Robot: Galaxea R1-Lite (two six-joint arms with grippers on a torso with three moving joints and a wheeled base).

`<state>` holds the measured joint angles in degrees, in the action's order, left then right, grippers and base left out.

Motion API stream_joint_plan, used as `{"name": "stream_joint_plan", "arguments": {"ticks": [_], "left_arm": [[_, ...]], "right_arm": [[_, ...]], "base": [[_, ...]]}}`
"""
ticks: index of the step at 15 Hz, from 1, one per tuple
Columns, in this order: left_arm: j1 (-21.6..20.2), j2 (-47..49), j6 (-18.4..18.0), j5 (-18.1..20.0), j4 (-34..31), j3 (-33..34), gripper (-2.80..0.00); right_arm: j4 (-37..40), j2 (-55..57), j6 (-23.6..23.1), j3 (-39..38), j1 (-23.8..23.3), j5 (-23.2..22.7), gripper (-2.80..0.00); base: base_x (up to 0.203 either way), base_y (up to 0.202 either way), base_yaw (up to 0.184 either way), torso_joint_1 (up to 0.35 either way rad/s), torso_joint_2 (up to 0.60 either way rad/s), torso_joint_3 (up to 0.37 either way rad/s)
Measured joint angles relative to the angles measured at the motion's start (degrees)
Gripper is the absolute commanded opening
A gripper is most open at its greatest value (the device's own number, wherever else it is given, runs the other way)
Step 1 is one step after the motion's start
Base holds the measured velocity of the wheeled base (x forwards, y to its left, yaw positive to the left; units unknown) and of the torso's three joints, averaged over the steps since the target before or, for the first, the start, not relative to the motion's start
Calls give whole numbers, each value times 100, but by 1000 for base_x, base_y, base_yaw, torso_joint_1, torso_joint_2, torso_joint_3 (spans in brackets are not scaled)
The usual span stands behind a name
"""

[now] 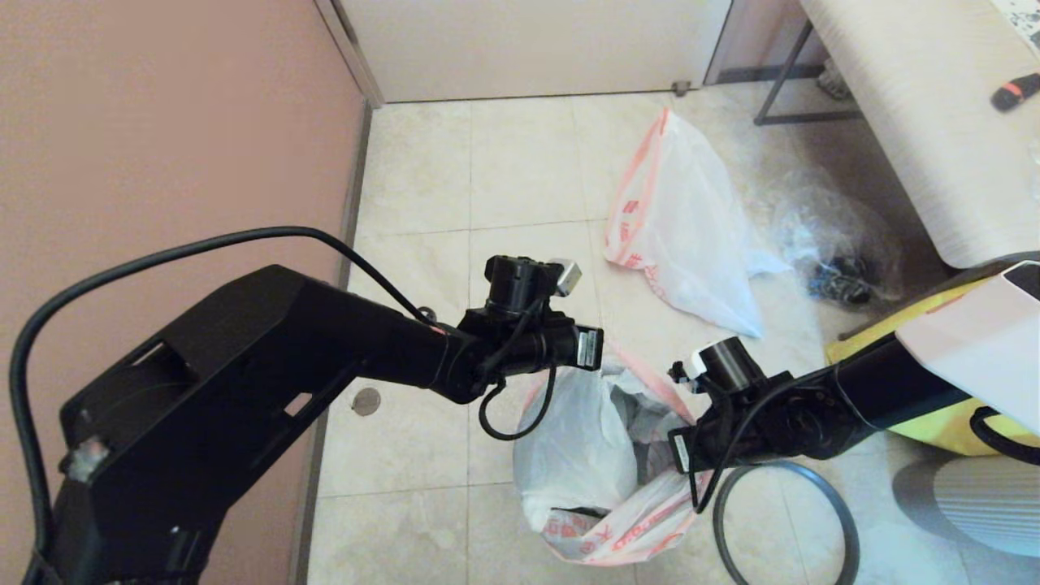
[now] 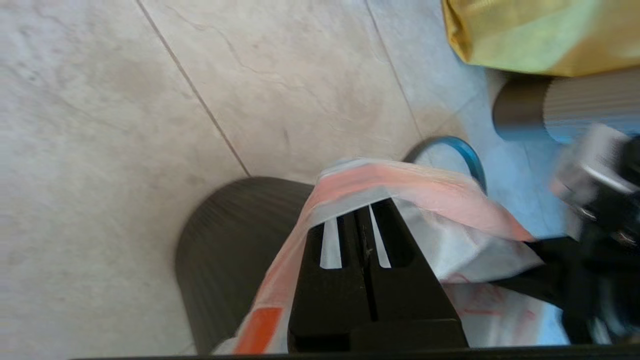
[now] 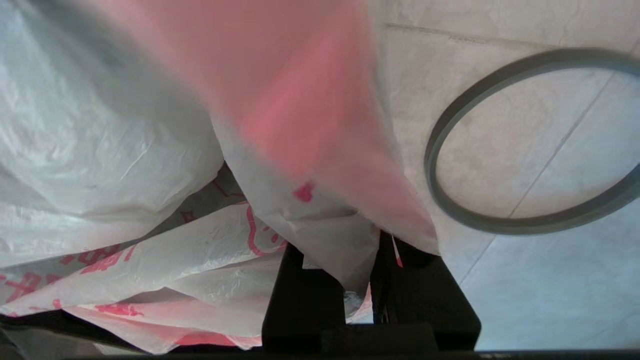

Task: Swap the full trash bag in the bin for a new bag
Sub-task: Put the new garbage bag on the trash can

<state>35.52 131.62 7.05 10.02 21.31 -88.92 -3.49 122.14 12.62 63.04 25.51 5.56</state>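
While both grippers' fingers [image 2: 367,235] pinch the new bag [image 1: 601,455] edges, bare floor [image 1: 422,244] surrounds the bin [image 2: 235,255].

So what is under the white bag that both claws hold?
Under the trash bag the black ribbed bin stands on the tiled floor. Only its outer wall shows; the bag covers its mouth and inside.

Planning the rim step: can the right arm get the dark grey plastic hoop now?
Probably not yet: the hoop lies uncovered nearby, but the right claw is shut on the white, pink-banded plastic bag.
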Motion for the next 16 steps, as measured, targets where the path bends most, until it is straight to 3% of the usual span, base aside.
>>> {"name": "stream_joint_plan", "arguments": {"ticks": [5, 10, 16], "left_arm": [[-172, 327, -19, -27, -91, -312, -280], [-330, 510, -31, 9, -888, -718, -280], [-891, 418, -76, 326, -3059, -2001, -280]], "right_arm": [[-533, -162, -156, -278, -5, -185, -280], [-1135, -318, -138, -422, -93, -289, -280], [-1236, -349, 5, -371, -209, -292, -280]], "base": [[0, 0, 0, 0, 0, 0], [0, 0, 0, 0, 0, 0], [0, 0, 0, 0, 0, 0]]}}
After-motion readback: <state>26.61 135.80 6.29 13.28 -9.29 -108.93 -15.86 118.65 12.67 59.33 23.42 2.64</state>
